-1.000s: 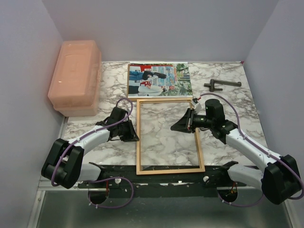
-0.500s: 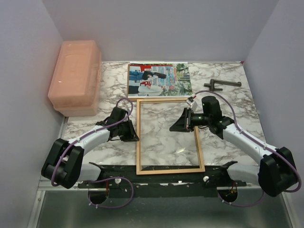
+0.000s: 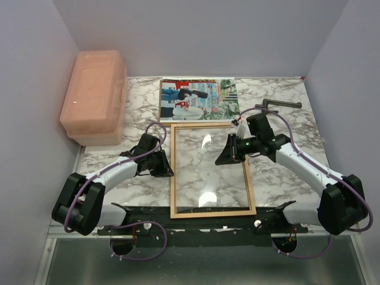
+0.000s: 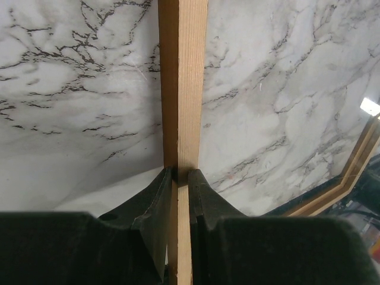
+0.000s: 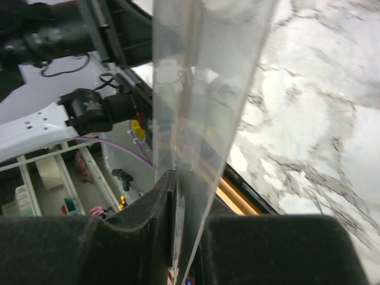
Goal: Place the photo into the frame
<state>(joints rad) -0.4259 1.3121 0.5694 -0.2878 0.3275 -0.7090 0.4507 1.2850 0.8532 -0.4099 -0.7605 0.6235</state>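
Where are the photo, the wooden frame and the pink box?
photo [image 3: 199, 100]: top view, middle of the print.
frame [image 3: 212, 211]: top view, on its near rail.
pink box [image 3: 95, 89]: top view, on its lid.

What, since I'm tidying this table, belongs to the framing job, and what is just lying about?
Job: photo; frame, clamped by left gripper; clear pane, held by right gripper.
Lying about: pink box; dark T-shaped tool.

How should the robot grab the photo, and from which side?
The photo lies flat and thin on the table, so only an edge can be pinched. Its right edge looks best, coming in low from the right: the frame crowds the near edge.
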